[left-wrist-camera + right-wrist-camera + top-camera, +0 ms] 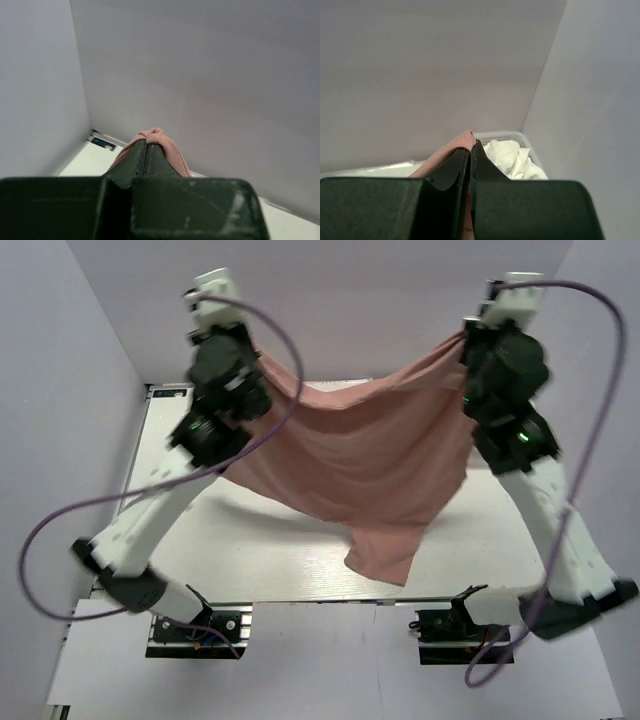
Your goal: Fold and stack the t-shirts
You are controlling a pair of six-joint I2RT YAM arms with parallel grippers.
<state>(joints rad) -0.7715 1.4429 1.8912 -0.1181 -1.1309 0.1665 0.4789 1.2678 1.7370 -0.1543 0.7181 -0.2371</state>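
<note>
Top view: both arms are raised, and the pink tee (pixel 350 455) hangs spread between them above the table (pixel 250 550). The left gripper (pixel 260 358) pinches the tee's upper left corner and the right gripper (pixel 465 342) its upper right corner. The cloth sags in the middle. One flap droops low at front, right of centre; can't tell if it touches the table. No chest graphic shows on this side.

Left wrist: the left gripper (pixel 146 143) has its jaws pressed together on a bunched bit of pink tee (pixel 159 136), which pokes out past the tips and runs down the right finger. Grey walls (pixel 200 75) behind, with a strip of table (pixel 82 162) at lower left.

Right wrist: the right gripper (pixel 470 145) has its jaws together, clamped on a pink tee (pixel 445 154) edge that shows at the left finger. Beyond the tips a white mesh basket (pixel 502 134) sits in the far right corner with white tees (pixel 512 159) crumpled inside.
</note>
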